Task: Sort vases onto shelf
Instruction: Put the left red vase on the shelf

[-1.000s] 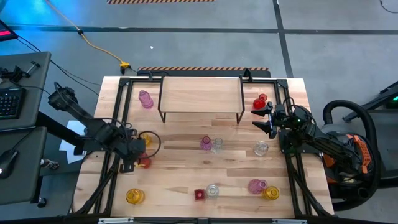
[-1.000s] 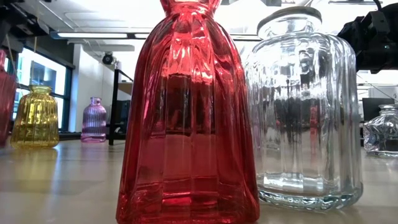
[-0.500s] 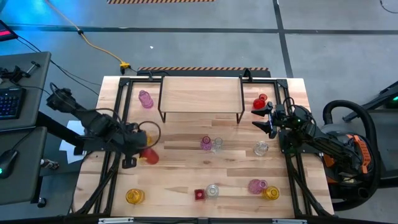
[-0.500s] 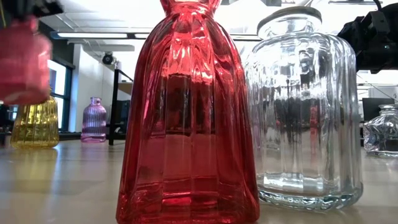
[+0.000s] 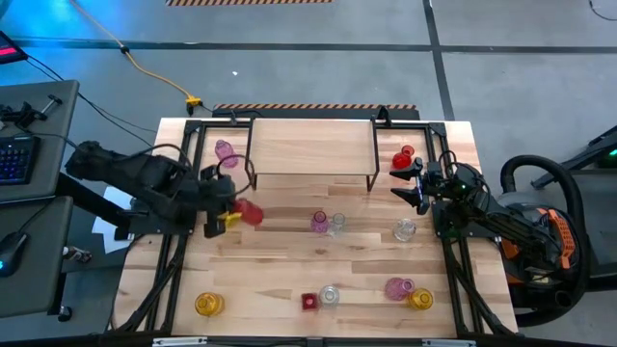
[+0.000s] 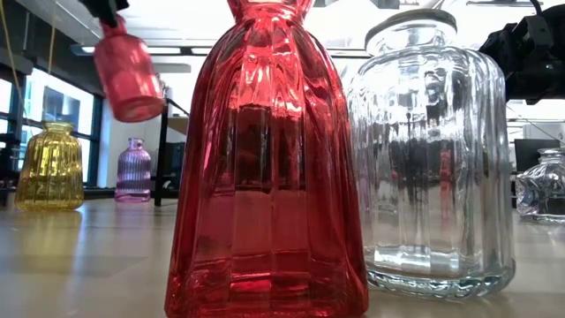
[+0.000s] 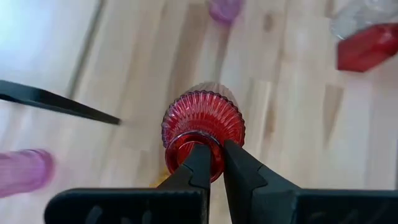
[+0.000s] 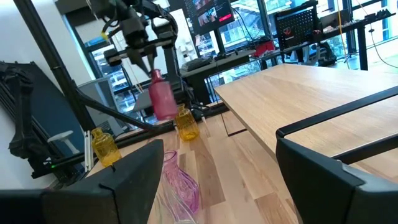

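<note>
My left gripper [image 5: 229,209] is shut on a small red ribbed vase [image 5: 250,212], carried in the air over the table's left half, just in front of the shelf's left leg. The low view shows that vase [image 6: 128,75] high up and tilted. The shelf [image 5: 310,145], a light plank on thin black legs, stands at the far middle of the table. My right gripper [image 5: 416,189] is open and waits by the shelf's right end, near a red vase [image 5: 403,156] standing on the table. A yellow vase [image 5: 228,221] stands under my left gripper. My left gripper holds the red vase by its mouth rim [image 7: 214,163], coming from above. One finger [image 7: 198,163] seems to sit inside the mouth and the other [image 7: 236,163] outside. The vase is lifted clear and hangs below the fingers, its base [image 6: 137,106] tilted toward the shelf.
Other vases stand scattered on the table: pink [image 5: 225,152] left of the shelf, pink [image 5: 319,223] and clear [image 5: 337,224] at the centre, clear [image 5: 405,229] on the right, and yellow [image 5: 208,305], red [image 5: 308,302], clear [image 5: 330,295], pink [image 5: 397,288] and yellow [image 5: 420,299] along the near edge.
My left gripper has risen with the red vase and moved toward the far edge and the shelf. The vase, standing on the table a second ago, is now lifted clear and tilted.
</note>
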Robot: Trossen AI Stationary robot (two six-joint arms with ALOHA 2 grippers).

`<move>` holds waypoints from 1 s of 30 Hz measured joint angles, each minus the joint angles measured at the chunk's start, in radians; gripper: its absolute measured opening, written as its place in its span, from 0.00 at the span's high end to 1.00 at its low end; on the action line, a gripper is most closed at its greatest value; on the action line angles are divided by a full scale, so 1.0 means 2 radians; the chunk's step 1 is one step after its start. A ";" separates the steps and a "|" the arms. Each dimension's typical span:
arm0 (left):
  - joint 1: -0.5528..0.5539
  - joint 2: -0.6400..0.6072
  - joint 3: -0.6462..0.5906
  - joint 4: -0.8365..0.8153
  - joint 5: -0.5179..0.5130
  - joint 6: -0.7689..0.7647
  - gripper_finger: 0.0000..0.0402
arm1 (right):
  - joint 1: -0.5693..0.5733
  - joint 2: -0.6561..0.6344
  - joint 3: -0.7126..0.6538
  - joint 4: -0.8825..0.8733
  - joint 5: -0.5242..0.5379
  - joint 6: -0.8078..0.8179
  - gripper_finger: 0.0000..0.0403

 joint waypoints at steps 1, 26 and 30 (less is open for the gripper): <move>0.010 0.000 0.002 0.000 0.000 0.009 0.98 | 0.000 0.000 0.000 0.000 0.000 0.000 0.25; 0.133 0.092 0.114 0.004 -0.015 0.104 0.98 | 0.000 0.000 0.000 0.000 0.000 0.000 0.25; 0.159 0.110 0.135 0.003 -0.016 0.130 0.98 | 0.000 0.000 0.000 0.000 0.000 0.000 0.25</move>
